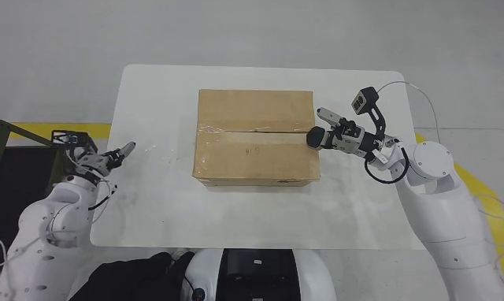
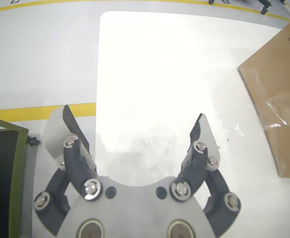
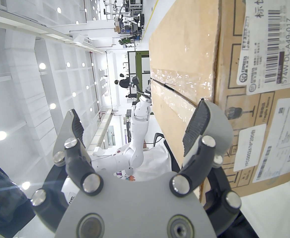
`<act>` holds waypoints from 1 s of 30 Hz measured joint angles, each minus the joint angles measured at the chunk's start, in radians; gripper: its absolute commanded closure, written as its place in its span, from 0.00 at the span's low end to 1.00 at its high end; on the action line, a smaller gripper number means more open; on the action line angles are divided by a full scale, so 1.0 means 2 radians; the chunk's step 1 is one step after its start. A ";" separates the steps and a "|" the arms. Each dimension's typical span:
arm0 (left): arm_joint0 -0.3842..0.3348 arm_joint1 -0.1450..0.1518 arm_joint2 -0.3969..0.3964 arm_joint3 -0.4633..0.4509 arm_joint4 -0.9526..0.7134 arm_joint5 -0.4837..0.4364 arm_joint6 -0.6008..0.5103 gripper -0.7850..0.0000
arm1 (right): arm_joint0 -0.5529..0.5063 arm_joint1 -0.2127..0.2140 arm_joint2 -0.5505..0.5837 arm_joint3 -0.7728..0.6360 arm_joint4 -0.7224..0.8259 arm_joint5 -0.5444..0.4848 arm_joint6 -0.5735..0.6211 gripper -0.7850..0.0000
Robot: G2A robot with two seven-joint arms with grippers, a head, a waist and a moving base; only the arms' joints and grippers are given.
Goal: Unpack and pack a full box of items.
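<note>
A closed brown cardboard box (image 1: 256, 137) sits in the middle of the white table (image 1: 157, 214), its top flaps meeting in a taped seam (image 1: 252, 131). My right gripper (image 1: 313, 136) is at the box's right end, level with the seam, fingers open; one finger (image 3: 204, 125) lies against the top edge of the box (image 3: 189, 50), whose labelled end face (image 3: 266, 100) is beside it. My left gripper (image 1: 124, 151) hangs open and empty over the table's left edge, well apart from the box (image 2: 278, 105).
A dark green-framed bin (image 2: 3, 174) stands beside the table at the left, low on the floor. Yellow floor lines (image 2: 41, 111) run past the table. Bare table surface (image 2: 159, 75) lies left of the box and in front of it.
</note>
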 measured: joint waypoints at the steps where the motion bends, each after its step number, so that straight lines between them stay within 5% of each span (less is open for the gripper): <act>1: -0.004 0.000 0.007 0.002 0.008 0.001 0.002 0.00 | 0.000 0.000 0.000 0.000 0.000 0.000 0.000 0.00; 13: -0.021 -0.004 0.042 0.027 0.038 0.014 0.008 0.00 | 0.000 0.000 0.000 0.000 0.000 0.000 0.000 0.00; 22: 0.007 -0.007 -0.020 0.050 -0.047 0.047 0.033 0.00 | 0.000 0.000 0.000 0.000 0.000 0.000 0.000 0.00; 30: 0.009 -0.005 -0.040 0.040 -0.057 0.030 0.028 0.00 | 0.000 0.000 0.000 0.000 0.000 0.000 0.000 0.00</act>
